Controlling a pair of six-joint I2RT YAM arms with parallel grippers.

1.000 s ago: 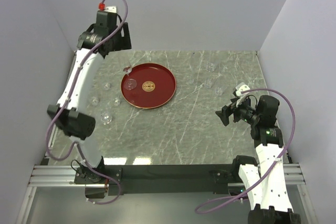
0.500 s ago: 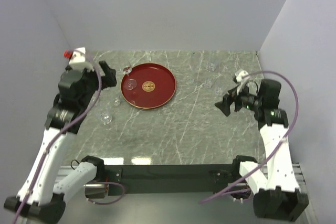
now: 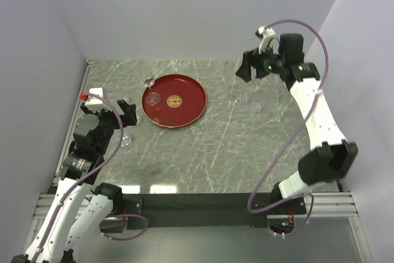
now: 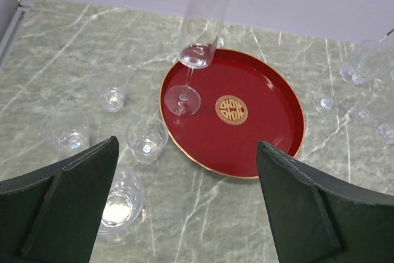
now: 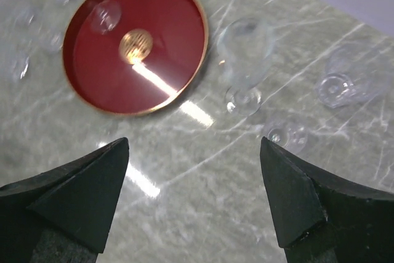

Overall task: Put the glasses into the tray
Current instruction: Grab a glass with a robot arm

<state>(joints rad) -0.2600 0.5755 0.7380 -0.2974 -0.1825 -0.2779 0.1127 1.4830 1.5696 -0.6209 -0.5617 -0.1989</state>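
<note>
place: robot lab test cell
enclosure: plain pale walls closing in three sides
desk: grey marble-pattern desk, edged near by an aluminium rail
hardware: left arm and right arm based at that near edge, purple cable looping loose
props: small clear glasses, red tray

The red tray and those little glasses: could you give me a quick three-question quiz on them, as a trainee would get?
1. True or false: the tall stemmed glass stands upright inside the tray.
2. What does the left claw hold? A a bottle; B nothing; C a plate.
3. Fill in: the emblem at the tray's centre is ____ in colour.
Key: 1 true; 2 B; 3 gold.
</note>
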